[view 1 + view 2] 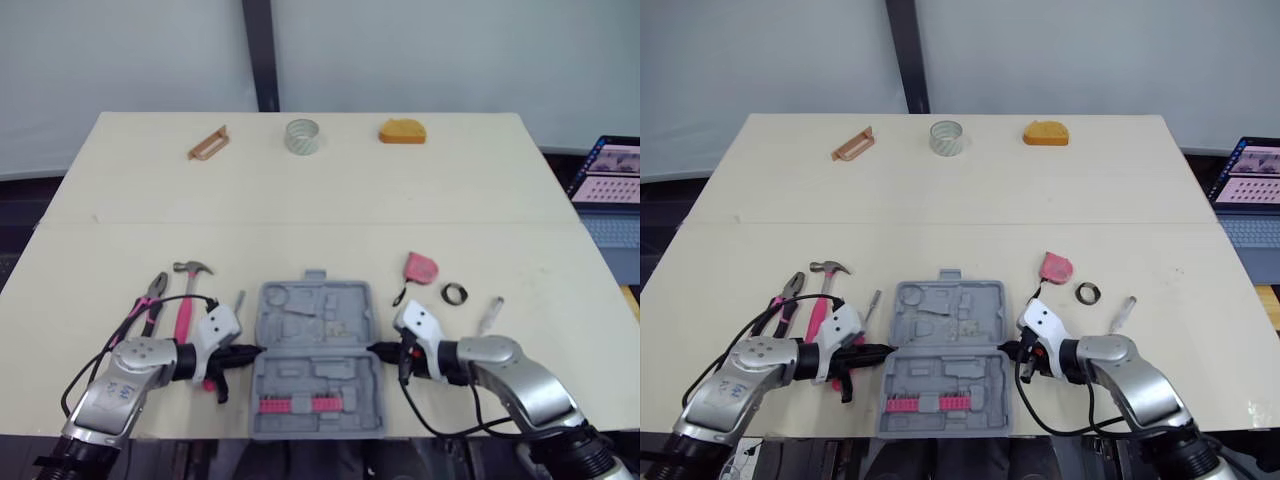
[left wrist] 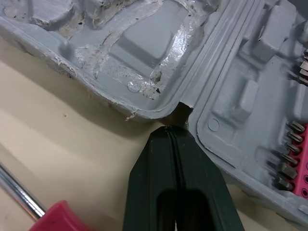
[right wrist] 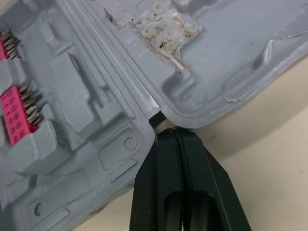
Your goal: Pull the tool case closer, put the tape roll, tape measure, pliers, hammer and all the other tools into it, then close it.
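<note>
Pulling the case closer: judged done or nearly so; the tool case [image 1: 310,320] lies open at the near edge of the table [image 1: 300,220], between the two grippers.
Packing: not begun; every loose tool lies on the table, outside the case.
Closing: not yet done; both halves lie flat.
Case contents: a pink bit rack [image 1: 296,404] with screwdriver bits in the near half; the other moulded recesses are bare.
Left gripper [image 1: 248,351]: fingers pressed together, holding nothing, tip touching the case's left edge at the hinge notch.
Right gripper [image 1: 378,350]: fingers likewise together and empty, tip touching the right edge at the hinge notch.
Left of case: pliers [image 1: 148,300] and pink-handled hammer [image 1: 186,305] side by side; slim metal tool [image 1: 238,300] just beside the case.
Right of case: pink tape measure [image 1: 421,267], small black tape roll [image 1: 455,293], small metal tool [image 1: 489,313].
Far edge, well apart from the case: tan flat object [image 1: 208,143], pale tape roll [image 1: 302,136], orange object [image 1: 402,131].
</note>
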